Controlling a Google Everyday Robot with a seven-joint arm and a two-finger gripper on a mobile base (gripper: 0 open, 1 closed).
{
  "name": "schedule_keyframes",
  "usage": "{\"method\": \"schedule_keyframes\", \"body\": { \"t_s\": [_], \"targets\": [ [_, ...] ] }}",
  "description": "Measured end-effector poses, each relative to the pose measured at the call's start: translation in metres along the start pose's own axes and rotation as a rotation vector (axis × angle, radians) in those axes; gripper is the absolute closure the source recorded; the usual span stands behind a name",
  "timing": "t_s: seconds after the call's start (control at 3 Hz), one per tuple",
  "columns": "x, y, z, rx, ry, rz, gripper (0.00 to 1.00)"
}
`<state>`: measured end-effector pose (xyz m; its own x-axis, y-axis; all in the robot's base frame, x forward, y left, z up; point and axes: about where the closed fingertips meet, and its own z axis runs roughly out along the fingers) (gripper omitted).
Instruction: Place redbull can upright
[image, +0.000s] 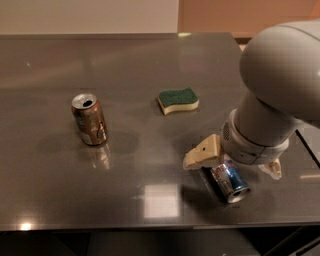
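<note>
Dark grey glossy metal surface (60, 200), beige wall behind. Slim blue-and-silver redbull can (231, 183) lies on its side near the front right edge. Its long axis runs from under the wrist toward the front, silver end facing front. White-armed gripper (232, 167) sits directly over it, jaws apart, straddling the can across its axis. Upright brown-gold can (90, 120) is well apart to the left.
</note>
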<state>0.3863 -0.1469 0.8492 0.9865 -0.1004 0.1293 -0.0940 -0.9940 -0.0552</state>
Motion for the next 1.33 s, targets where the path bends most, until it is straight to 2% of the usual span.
{"method": "schedule_keyframes", "body": {
  "t_s": [1.0,1.33],
  "targets": [
    [-0.0075,0.0075,0.012,-0.049,-0.027,-0.095,0.0],
    [-0.0095,0.0092,0.0131,-0.059,-0.041,-0.114,0.17]
  ]
}}
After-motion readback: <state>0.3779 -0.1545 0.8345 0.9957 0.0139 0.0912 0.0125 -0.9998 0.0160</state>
